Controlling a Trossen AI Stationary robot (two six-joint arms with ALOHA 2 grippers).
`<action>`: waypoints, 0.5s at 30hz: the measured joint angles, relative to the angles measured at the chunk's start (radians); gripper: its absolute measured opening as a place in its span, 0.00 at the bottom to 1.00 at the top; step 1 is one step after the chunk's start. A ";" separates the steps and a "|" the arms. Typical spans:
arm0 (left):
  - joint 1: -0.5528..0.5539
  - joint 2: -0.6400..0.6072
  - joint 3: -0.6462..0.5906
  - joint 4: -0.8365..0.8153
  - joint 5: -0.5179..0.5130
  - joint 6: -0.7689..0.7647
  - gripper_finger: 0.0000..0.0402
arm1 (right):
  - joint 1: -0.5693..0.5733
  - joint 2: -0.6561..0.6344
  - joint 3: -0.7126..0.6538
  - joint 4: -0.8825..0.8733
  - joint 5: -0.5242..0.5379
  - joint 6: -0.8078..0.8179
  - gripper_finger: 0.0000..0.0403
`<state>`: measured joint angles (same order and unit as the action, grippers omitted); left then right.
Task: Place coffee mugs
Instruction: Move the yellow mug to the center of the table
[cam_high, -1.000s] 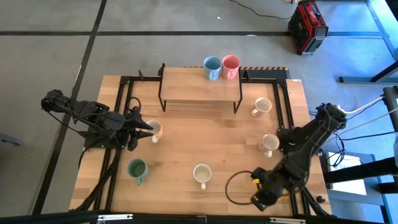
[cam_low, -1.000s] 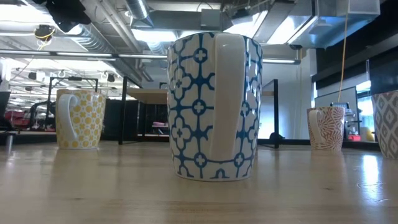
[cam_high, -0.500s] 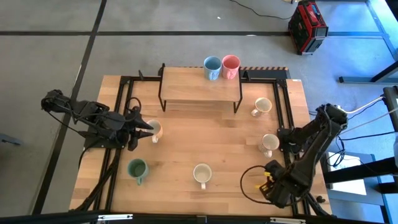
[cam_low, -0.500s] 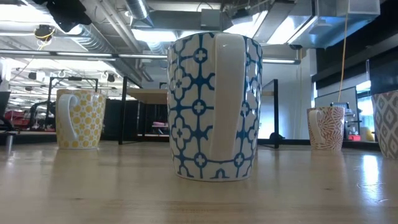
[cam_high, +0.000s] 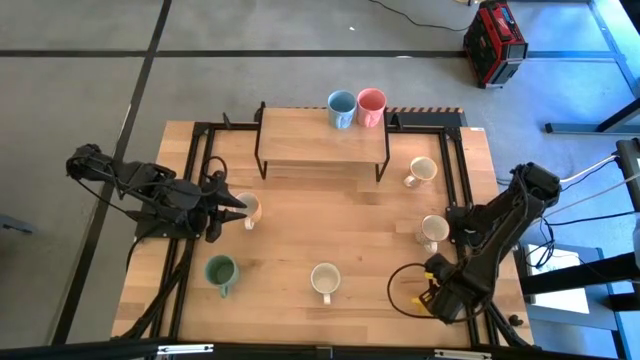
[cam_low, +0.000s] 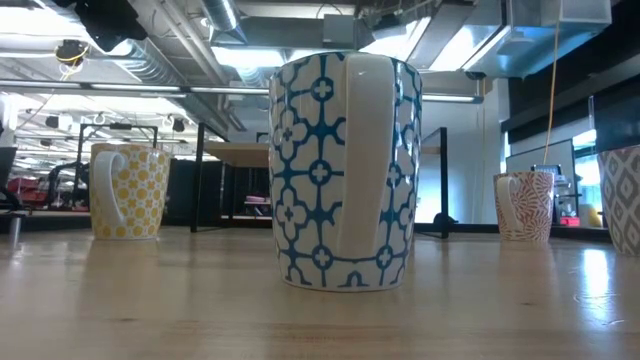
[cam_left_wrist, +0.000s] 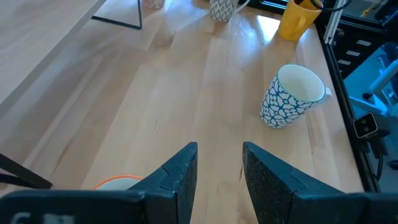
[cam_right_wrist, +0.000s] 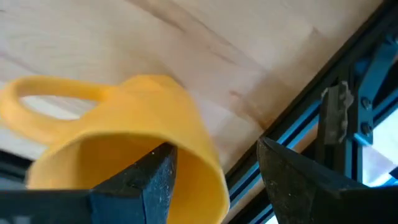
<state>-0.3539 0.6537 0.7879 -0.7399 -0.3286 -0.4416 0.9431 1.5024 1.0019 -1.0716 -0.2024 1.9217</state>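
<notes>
Blue mug (cam_high: 341, 109) and pink mug (cam_high: 371, 106) are shelved at 12 o'clock. Right gripper (cam_right_wrist: 211, 180), still open, straddles the yellow mug (cam_right_wrist: 134, 134)'s rim at 5; left gripper (cam_left_wrist: 217, 171), fingers apart, sits over the orange-rimmed mug (cam_high: 247, 209) at 9. Others wait.

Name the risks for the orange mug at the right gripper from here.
1. The right gripper seems about to pinch only the wall of the orange mug, one of its jaws inside, and the mug may slip.
2. It is near the front right corner of the table, so a drop could go over the edge.
3. A black cable loop lies beside the gripper and might snag.
</notes>
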 joint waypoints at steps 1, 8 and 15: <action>0.000 0.000 0.000 0.000 0.000 0.000 0.31 | 0.000 0.000 -0.012 0.009 0.000 -0.014 0.52; 0.000 0.000 0.000 0.000 0.005 0.000 0.31 | -0.001 0.000 -0.059 0.068 -0.008 -0.104 0.37; 0.000 0.000 0.000 0.000 0.005 0.006 0.31 | -0.001 -0.002 -0.061 0.092 0.003 -0.211 0.05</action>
<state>-0.3541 0.6537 0.7879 -0.7402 -0.3237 -0.4355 0.9423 1.5009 0.9406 -0.9799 -0.1991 1.7104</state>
